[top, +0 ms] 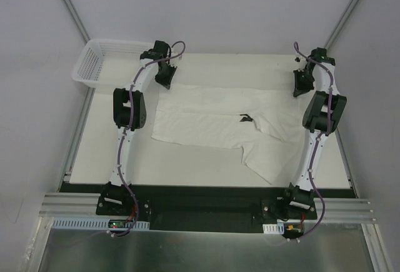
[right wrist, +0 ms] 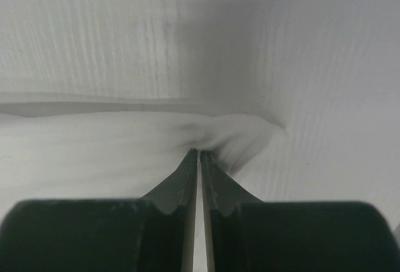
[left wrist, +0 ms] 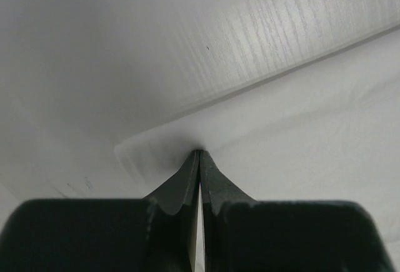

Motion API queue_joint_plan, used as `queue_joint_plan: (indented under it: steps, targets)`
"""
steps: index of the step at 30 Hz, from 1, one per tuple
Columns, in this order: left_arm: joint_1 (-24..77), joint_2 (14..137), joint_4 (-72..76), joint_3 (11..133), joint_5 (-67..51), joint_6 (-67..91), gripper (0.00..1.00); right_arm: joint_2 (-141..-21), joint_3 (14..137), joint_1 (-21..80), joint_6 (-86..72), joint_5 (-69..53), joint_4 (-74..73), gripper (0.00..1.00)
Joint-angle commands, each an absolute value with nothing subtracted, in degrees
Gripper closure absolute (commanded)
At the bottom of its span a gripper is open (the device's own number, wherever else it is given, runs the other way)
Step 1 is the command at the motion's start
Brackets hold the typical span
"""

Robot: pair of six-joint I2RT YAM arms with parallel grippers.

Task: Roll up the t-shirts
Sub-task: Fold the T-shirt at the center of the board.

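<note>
White t-shirt (top: 212, 119) spread mid-desk; left gripper (top: 165, 83), right gripper (top: 300, 90) pinching its far corners; basket (top: 94, 65) at far-left corner.

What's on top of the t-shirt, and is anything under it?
On the t-shirt only a small dark label shows; the left gripper and right gripper pinch its far corners. Anything between it and the table is covered.

A white mesh basket (top: 100, 64) sits at the far left corner of the white table (top: 187, 166).
</note>
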State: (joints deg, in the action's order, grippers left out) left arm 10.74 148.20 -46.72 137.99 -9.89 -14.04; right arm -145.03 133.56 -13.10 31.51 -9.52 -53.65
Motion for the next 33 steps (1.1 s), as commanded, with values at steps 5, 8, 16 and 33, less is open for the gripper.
queue_joint_plan:
  steps: [5, 8, 16, 33]
  targets:
    - [9.4, 153.0, -46.2, 145.1, -4.1, -16.9, 1.00, -146.8, 136.5, -9.0, 36.8, -3.2, -44.5, 0.92]
    - [10.1, 150.4, -45.4, 146.6, -4.3, -17.2, 1.00, -144.9, 136.5, -9.1, 36.6, -5.7, -42.2, 0.92]
    - [14.9, 131.5, -44.8, 137.4, -8.2, -19.2, 0.79, -123.6, 120.9, -9.1, 37.0, -17.1, -36.6, 0.56]
    - [17.1, 116.9, -49.2, 108.8, -11.6, -18.9, 1.00, -113.9, 102.6, -4.5, 49.7, -27.5, -54.1, 0.61]
